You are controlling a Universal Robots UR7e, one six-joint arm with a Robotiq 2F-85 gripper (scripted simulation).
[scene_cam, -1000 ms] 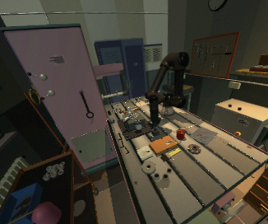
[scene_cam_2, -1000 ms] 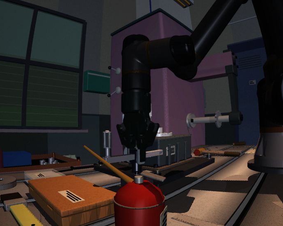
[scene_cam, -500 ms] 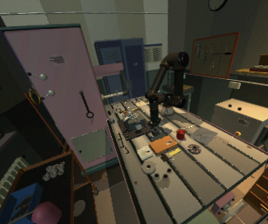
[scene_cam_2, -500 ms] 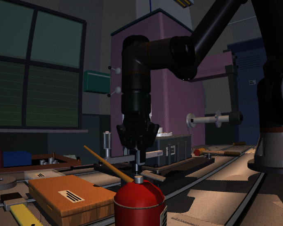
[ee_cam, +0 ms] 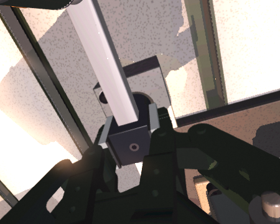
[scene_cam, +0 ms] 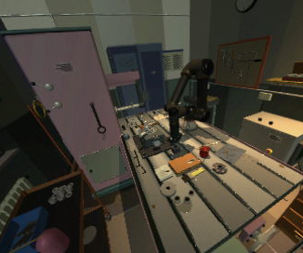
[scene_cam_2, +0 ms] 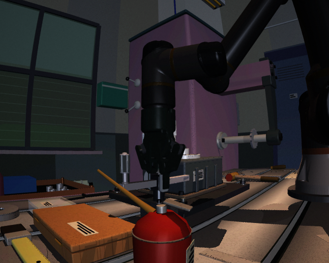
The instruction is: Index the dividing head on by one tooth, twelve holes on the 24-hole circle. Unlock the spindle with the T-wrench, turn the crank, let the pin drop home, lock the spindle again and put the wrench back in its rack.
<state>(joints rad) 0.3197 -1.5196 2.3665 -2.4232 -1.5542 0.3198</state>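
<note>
My gripper (scene_cam_2: 159,173) (ee_cam: 130,124) (scene_cam: 174,138) points straight down at the front of the dividing head's base plate. The T-wrench (scene_cam_2: 158,181) (ee_cam: 110,74) stands upright in its closed fingers, held at the crossbar, with the shank running down to a small block (ee_cam: 146,93) on the table beside the plate. The dark grey dividing head (scene_cam_2: 200,173) (scene_cam: 151,139) sits just behind the gripper, with a white dial on top. Its crank arm with an upright silver handle (scene_cam_2: 124,167) reaches out to the left of the gripper. The wrench's tip is hidden by the red can.
Behind the work stands the purple milling machine column (scene_cam_2: 193,93) with its arbor (scene_cam_2: 244,139). A red oil can (scene_cam_2: 161,235) with a long spout, an orange case (scene_cam_2: 82,229) and a mallet (scene_cam_2: 251,177) lie on the slotted table around the head.
</note>
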